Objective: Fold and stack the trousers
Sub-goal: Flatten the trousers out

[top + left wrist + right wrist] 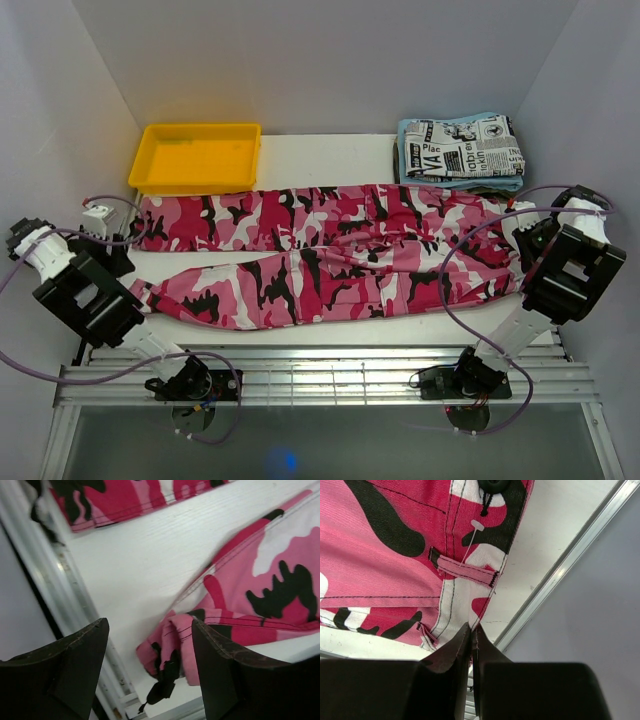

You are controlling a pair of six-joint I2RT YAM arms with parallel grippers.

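Note:
The trousers (330,255), in pink, magenta, white and black camouflage, lie spread across the white table with the waist at the right and both legs running left. My left gripper (118,255) is open at the left end, just above the near leg's cuff (170,640). That cuff and its black drawstring (162,687) show between the two fingers (75,660), and nothing is held. My right gripper (522,230) is shut on the waistband edge of the trousers (380,570), near a belt loop (467,572).
A yellow tray (200,155) sits at the back left. A folded newspaper-print garment (465,145) rests on a light blue cloth (410,165) at the back right. A metal rail (320,365) runs along the near edge, and white walls close in both sides.

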